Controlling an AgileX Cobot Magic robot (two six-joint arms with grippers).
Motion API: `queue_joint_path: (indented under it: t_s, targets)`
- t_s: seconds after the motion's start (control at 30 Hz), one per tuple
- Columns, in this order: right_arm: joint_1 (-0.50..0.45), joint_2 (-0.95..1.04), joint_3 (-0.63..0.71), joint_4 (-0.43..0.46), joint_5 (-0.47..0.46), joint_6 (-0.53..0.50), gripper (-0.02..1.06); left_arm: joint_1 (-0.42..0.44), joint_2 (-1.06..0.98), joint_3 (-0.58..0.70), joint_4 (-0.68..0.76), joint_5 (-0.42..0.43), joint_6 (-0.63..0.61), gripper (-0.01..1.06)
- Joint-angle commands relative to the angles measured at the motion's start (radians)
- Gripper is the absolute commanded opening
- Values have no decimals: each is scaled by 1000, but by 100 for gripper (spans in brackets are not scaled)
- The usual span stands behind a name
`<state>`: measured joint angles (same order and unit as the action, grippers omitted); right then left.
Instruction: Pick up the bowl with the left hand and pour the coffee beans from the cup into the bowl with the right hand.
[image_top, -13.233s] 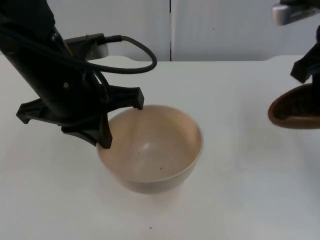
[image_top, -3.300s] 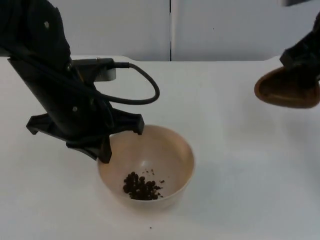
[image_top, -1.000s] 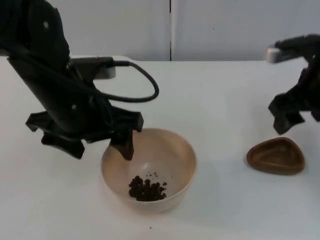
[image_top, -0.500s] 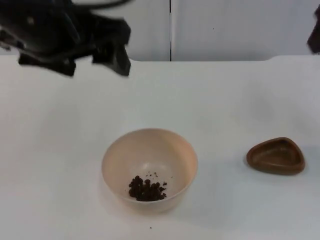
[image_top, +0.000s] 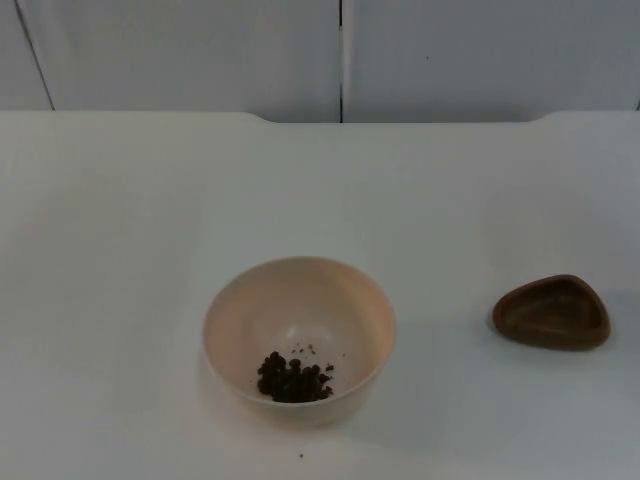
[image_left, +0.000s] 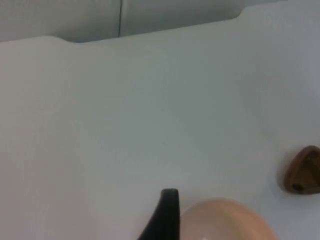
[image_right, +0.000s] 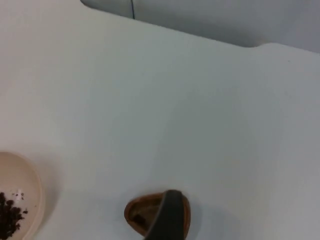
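White table (image_top: 150, 200) carries the bowl (image_top: 299, 340) of coffee beans (image_top: 291, 378) and the brown cup (image_top: 551, 312); both grippers' spread cannot be told, neither holding anything.

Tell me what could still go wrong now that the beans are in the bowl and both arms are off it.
Few risks remain. The dark speck on the table in front of the bowl was there before the pour, so it is no sign of a spill. The left gripper's fingertip is well clear of the bowl's rim, and the right gripper's fingertip well clear of the brown cup; a careless descent could probably knock either.
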<state>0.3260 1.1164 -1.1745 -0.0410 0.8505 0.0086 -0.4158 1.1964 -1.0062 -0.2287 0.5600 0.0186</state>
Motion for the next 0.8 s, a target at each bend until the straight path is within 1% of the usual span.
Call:
queue_joint_path:
  t_s: [0.0, 0.07, 0.2, 0.3, 0.37, 0.47, 0.53, 0.63, 0.7, 0.73, 0.77]
  targets:
    - [-4, -36, 3, 12, 21, -2, 73, -3, -24, 5, -7, 11, 4, 80]
    - [-4, -74, 3, 28, 31, -2, 73, -3, -50, 5, -10, 30, 7, 80]
    - [-4, -135, 4, 28, 55, -2, 73, -3, -94, 5, -14, 53, 20, 80]
    - [-4, -177, 26, 28, 53, -16, 73, -3, -122, 5, -22, 57, 28, 80]
    - [-4, -217, 67, 33, 43, -20, 73, -3, -146, 5, -22, 64, 28, 80]
    - [-4, -278, 141, 33, 27, -22, 73, -3, -186, 5, -22, 102, 59, 80]
    - [-4, -298, 166, 33, 25, -22, 73, -3, -199, 5, -22, 116, 65, 80]
    - [-4, -380, 247, 33, 25, -22, 73, -3, -236, 9, -22, 142, 82, 80]
    - [-4, -434, 290, 41, 25, -22, 73, -3, -274, 56, -22, 113, 82, 80]
    - [-4, -434, 290, 41, 25, -22, 73, -3, -274, 56, -22, 113, 82, 80]
    - [-4, -478, 322, 41, 23, -22, 73, -3, -311, 99, -17, 82, 82, 80]
